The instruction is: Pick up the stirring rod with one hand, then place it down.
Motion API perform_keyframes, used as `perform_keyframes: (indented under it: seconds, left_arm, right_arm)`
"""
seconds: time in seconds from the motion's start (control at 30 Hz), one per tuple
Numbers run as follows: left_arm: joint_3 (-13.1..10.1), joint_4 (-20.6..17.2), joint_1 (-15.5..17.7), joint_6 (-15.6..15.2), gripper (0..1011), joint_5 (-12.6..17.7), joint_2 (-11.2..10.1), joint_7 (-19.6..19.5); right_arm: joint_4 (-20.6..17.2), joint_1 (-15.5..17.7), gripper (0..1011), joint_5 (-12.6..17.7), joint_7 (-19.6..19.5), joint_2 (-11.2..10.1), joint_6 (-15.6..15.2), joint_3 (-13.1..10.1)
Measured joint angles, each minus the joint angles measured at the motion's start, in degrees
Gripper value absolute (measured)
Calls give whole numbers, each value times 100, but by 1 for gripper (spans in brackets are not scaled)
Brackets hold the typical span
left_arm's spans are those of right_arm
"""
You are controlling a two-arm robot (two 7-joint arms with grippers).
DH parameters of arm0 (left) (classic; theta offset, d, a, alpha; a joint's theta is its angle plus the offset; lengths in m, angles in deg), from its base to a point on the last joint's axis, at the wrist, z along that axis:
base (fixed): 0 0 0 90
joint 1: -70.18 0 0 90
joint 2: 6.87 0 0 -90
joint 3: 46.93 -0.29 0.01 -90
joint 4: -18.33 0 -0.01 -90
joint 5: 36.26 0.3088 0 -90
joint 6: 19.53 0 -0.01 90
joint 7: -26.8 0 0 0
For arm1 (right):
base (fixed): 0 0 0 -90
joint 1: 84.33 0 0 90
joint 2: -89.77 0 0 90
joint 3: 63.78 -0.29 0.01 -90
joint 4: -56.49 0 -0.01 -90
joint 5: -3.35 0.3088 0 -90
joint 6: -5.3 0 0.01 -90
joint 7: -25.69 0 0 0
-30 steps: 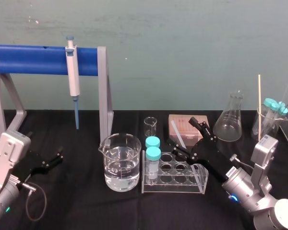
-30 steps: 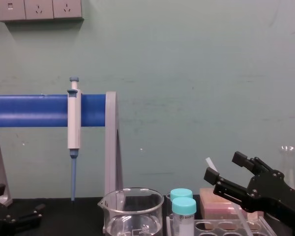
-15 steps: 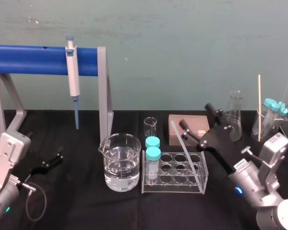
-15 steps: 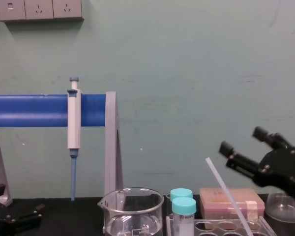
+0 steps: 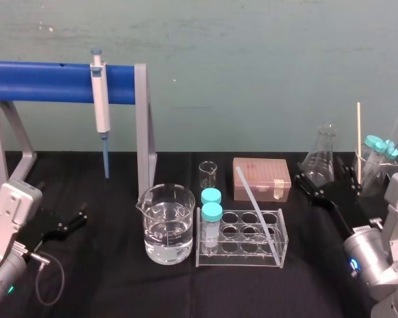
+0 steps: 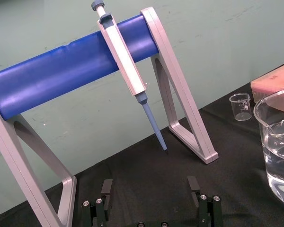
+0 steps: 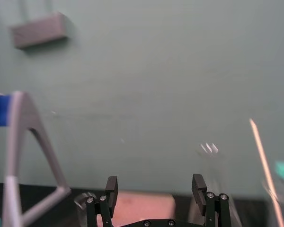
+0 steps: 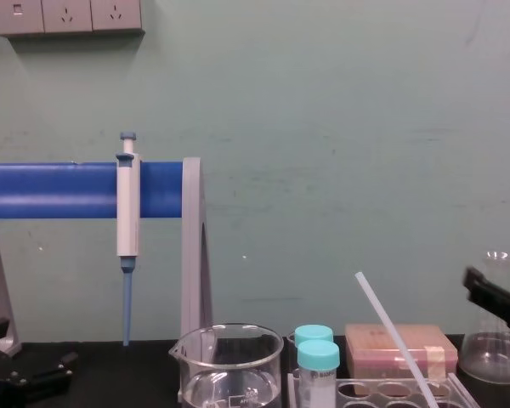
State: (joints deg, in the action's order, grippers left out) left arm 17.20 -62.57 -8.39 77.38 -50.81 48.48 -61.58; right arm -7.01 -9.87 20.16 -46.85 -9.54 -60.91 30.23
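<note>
Stirring rod [image 5: 255,206] leans in the rack [image 5: 245,258] on black tabletop [image 5: 119,285], left gripper [image 6: 150,187] and right gripper [image 7: 155,183] jaws open

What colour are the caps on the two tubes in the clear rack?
The caps are turquoise, clearest in the head view.

Right pincer [image 7: 154,183] now off stirring rod [image 5: 255,205].

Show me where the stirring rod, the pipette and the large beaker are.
stirring rod [image 5: 255,207]: head view, middle of its leaning shaft.
pipette [image 5: 101,99]: head view, middle of its white body.
large beaker [image 5: 164,207]: head view, bare glass wall under the rim.
</note>
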Motion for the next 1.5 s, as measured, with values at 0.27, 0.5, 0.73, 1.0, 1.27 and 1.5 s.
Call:
perform_keyframes:
  seconds: [0.27, 0.5, 0.73, 1.0, 1.27, 1.5]
  left_arm:
    - [0, 0, 0, 0, 1000, 0, 0, 0]
    - [0, 0, 0, 0, 1000, 0, 0, 0]
    - [0, 0, 0, 0, 1000, 0, 0, 0]
    - [0, 0, 0, 0, 1000, 0, 0, 0]
    - [0, 0, 0, 0, 1000, 0, 0, 0]
    - [0, 0, 0, 0, 1000, 0, 0, 0]
  right_arm:
    - [-353, 270, 1003, 116, -275, 58, -1030, -167]
    - [-369, 271, 1003, 156, -227, 70, -1112, -158]
    - [-364, 268, 1003, 153, -224, 68, -1097, -153]
    - [-359, 264, 1003, 147, -220, 65, -1086, -148]
    - [-355, 262, 1003, 141, -218, 62, -1076, -146]
    - [-355, 261, 1003, 138, -217, 62, -1071, -146]
